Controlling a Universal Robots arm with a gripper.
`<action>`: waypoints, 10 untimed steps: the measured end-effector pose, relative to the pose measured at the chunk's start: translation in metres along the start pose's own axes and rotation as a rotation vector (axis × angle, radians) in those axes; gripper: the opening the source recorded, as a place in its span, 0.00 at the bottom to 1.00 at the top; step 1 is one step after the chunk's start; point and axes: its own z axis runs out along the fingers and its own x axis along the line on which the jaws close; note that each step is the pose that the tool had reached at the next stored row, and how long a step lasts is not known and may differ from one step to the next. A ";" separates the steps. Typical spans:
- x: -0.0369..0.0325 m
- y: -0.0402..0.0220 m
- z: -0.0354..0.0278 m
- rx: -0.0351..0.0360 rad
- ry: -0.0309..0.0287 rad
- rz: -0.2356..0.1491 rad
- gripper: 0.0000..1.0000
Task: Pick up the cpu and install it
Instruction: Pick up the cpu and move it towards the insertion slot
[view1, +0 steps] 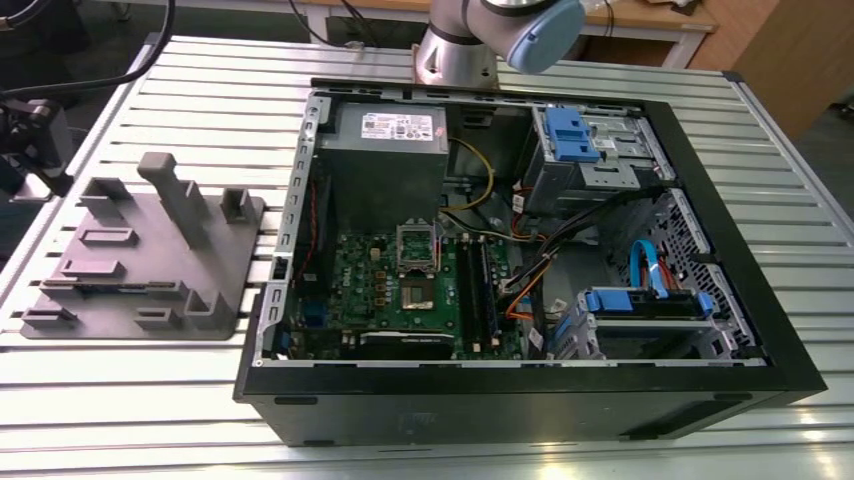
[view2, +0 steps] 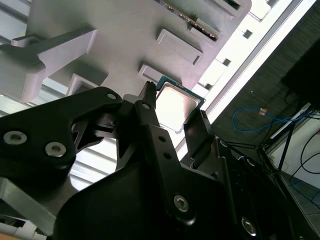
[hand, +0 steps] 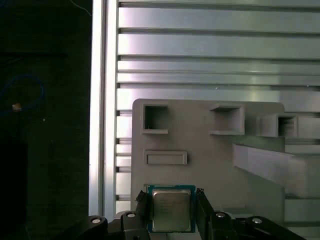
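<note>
The cpu (hand: 171, 212) is a small square chip with a silvery top and a thin green rim. My gripper (hand: 171, 200) is shut on it, one black finger (hand: 142, 206) against each of two opposite edges. In the second wrist view the cpu (view2: 176, 104) sits between the same fingertips (view2: 148, 102) of the gripper (view2: 172, 114), above the grey plastic tray (view2: 125, 35). In both wrist views the tray (hand: 210, 160) lies just behind the chip. The open computer case (view1: 534, 390) holds the green circuit board (view1: 387, 300) with its raised socket frame (view1: 416, 243).
The tray (view1: 134, 260) with upright blocks rests on the slatted metal table (view1: 134, 400) at the exterior view's left, beside the case. The arm's base (view1: 461, 45) stands behind the case. Cables, a power supply (view1: 387, 130) and blue-tabbed drive bays (view1: 587, 140) crowd the case.
</note>
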 end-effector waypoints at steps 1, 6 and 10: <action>0.0000 0.0000 -0.0003 -0.0001 -0.0001 0.000 0.47; 0.0000 0.0001 -0.0014 0.0001 0.0001 0.000 0.47; 0.0000 0.0001 -0.0014 0.0001 0.0001 0.000 0.47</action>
